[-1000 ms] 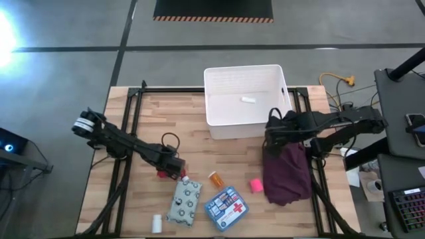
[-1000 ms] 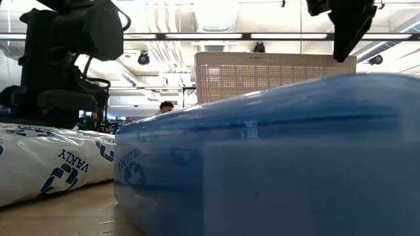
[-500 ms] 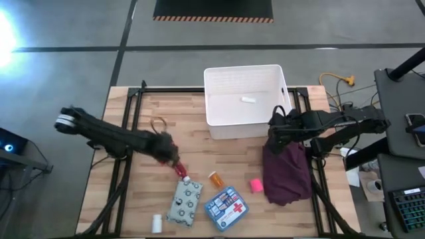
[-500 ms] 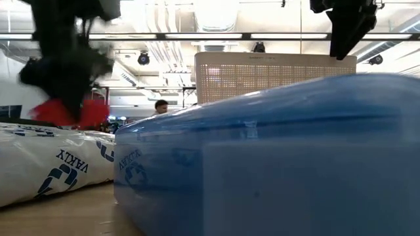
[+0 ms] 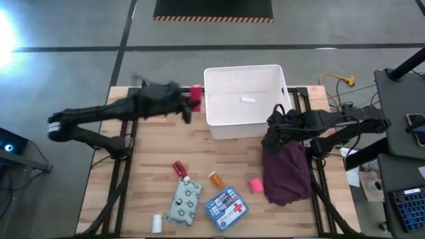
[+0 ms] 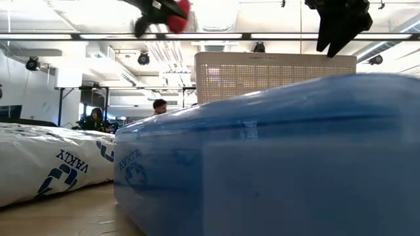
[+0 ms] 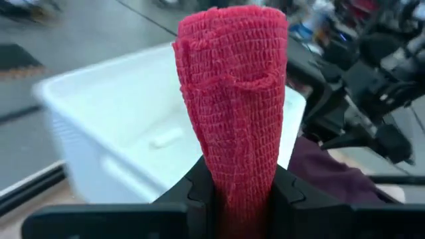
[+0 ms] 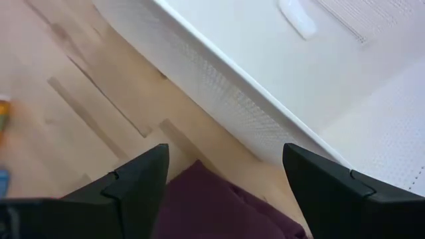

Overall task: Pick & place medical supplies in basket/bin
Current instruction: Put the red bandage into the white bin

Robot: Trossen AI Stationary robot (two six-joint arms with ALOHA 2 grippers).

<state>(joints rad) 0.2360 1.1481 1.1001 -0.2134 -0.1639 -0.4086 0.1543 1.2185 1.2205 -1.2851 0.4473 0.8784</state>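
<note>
My left gripper (image 5: 190, 97) is shut on a red woven bandage roll (image 7: 232, 93), high above the table beside the left wall of the white bin (image 5: 219, 126). On the wood near the front lie a red tube (image 5: 178, 168), an orange pill bottle (image 5: 216, 178), a pink block (image 5: 255, 184), a dotted pouch (image 5: 184, 202), a blue first-aid box (image 5: 226, 208) and a small white bottle (image 5: 157, 224). My right gripper (image 5: 273, 129) hangs open over the bin's near right corner and holds nothing. My left gripper pinches the near end of the roll (image 7: 240, 176) between its two fingers (image 7: 199, 189). The fingers come about level from the table's left, and the roll sticks out past them toward the bin. The roll is lifted clear of the table.
A dark maroon cloth (image 5: 287, 169) lies on the table's right side, under my right gripper. A small white item (image 5: 248, 99) rests on the bin's floor. In the low view the blue box (image 6: 275, 157) fills the foreground, with the pouch (image 6: 52, 164) at its left.
My left gripper has shut on the red roll next to the pouch, lifted it off the table and carried it up, toward the far edge and rightward to the bin's left wall. The red tube stays on the wood.
</note>
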